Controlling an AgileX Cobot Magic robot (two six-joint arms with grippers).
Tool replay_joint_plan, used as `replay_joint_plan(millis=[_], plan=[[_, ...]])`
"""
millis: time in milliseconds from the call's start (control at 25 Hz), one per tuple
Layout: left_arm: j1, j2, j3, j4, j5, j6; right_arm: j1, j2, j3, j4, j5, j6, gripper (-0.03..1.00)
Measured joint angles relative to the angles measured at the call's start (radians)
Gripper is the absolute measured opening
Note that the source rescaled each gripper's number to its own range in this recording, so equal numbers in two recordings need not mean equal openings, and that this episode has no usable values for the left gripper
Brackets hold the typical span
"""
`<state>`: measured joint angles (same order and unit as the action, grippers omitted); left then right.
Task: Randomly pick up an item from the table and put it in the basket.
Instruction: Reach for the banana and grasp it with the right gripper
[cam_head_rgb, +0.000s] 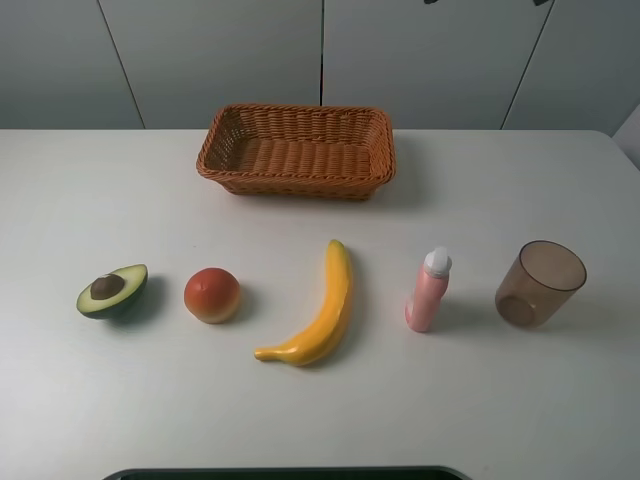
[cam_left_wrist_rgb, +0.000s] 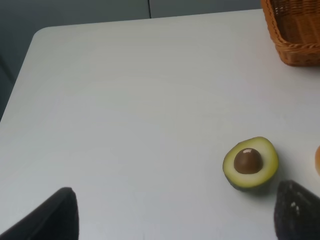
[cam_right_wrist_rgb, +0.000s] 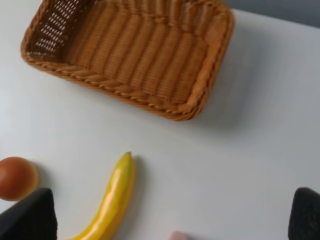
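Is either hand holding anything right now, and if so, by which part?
Nothing is held. The left hand and right hand are both open and empty; the long curved yellow banana lies on the white table, untouched.

The avocado half lies on the table just ahead of the left claw, with the basket far beyond it. Ahead of the right claw lies the banana, the round fruit to its left and the basket behind both.
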<state>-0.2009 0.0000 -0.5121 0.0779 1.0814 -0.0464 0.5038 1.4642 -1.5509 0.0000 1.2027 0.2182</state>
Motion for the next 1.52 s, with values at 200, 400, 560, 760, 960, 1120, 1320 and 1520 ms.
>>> replay_joint_plan(millis=[200, 400, 560, 760, 960, 1120, 1320, 1520], plan=[[0.0, 0.0, 0.0, 0.0, 0.0, 0.0, 0.117, 0.175, -0.08, 0.0, 0.008, 0.163, 1.0], [0.0, 0.0, 0.0, 0.0, 0.0, 0.0, 0.19, 0.287, -0.08, 0.0, 0.01, 0.314, 1.0], [0.0, 0.0, 0.0, 0.0, 0.0, 0.0, 0.25, 0.359, -0.08, 0.0, 0.01, 0.403, 1.0], [0.0, 0.0, 0.0, 0.0, 0.0, 0.0, 0.289, 0.45, -0.078, 0.0, 0.01, 0.508, 1.0], [0.0, 0.0, 0.0, 0.0, 0.0, 0.0, 0.285, 0.481, 0.028, -0.007, 0.008, 0.578, 1.0], [0.0, 0.0, 0.0, 0.0, 0.0, 0.0, 0.275, 0.482, 0.148, 0.0, -0.001, 0.593, 1.0], [0.0, 0.0, 0.0, 0.0, 0.0, 0.0, 0.275, 0.482, 0.236, 0.013, -0.098, 0.613, 1.0], [0.0, 0.0, 0.0, 0.0, 0.0, 0.0, 0.275, 0.491, 0.246, 0.015, -0.136, 0.617, 1.0]])
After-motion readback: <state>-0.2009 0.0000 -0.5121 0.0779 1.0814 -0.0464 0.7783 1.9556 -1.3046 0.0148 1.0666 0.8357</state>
